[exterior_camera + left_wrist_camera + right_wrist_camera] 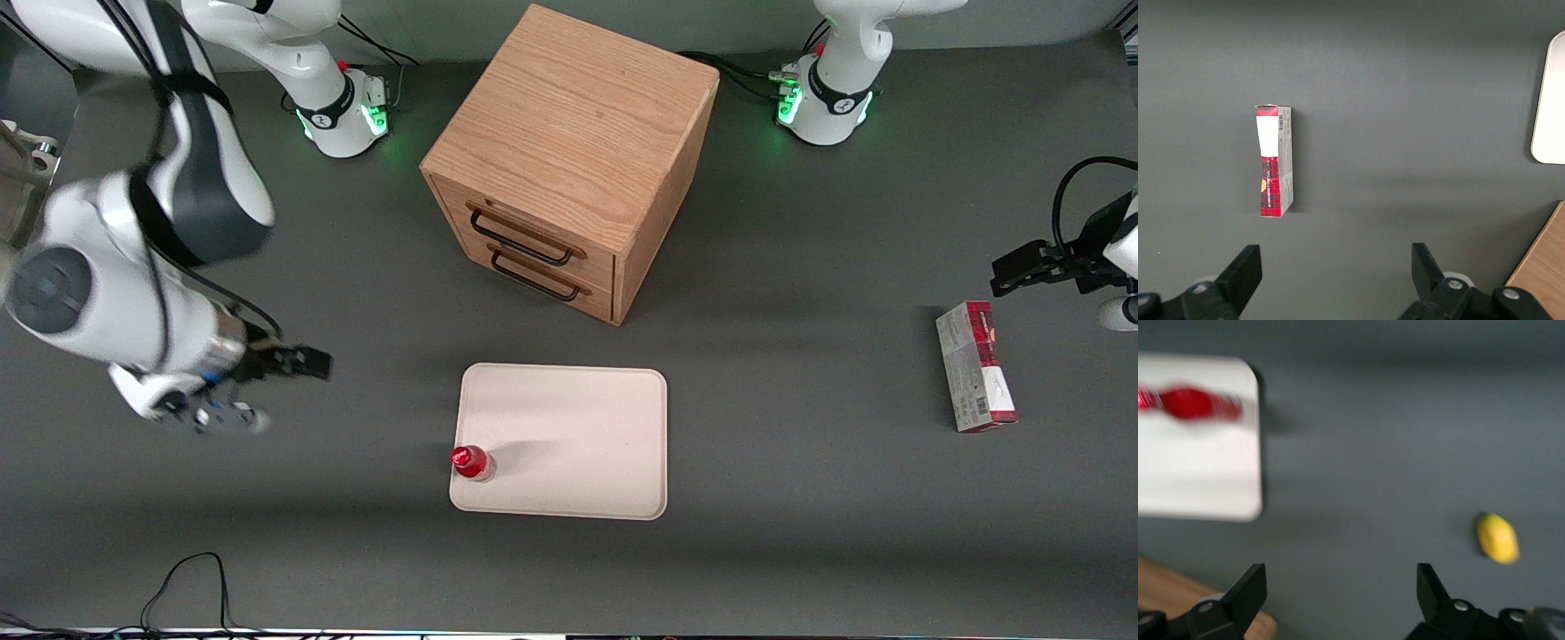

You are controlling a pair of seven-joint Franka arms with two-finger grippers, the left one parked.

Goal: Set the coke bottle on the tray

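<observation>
Coke bottle (471,462) stood upright on the cream tray (578,436), at the corner nearest the working arm. My gripper (1338,593) hung over bare table toward that arm's end, fingers wide apart, holding nothing. I judged placement done; next move only a retreat. Wooden cabinet (569,160), carton (975,365), yellow lemon-like lump (1497,537) sat clear; nothing obstructing.

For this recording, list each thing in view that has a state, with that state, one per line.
Tiny red-capped coke bottle: upright on the tray, at its edge toward the working arm.
Cream-white rectangular tray: flat on the table, holding only the bottle.
Wooden two-drawer cabinet: both drawers closed.
Red-and-grey carton: lying flat, toward the parked arm's end.
Small yellow lemon-like lump: resting on the table.
Right gripper: open, empty, above bare table beside the tray.
</observation>
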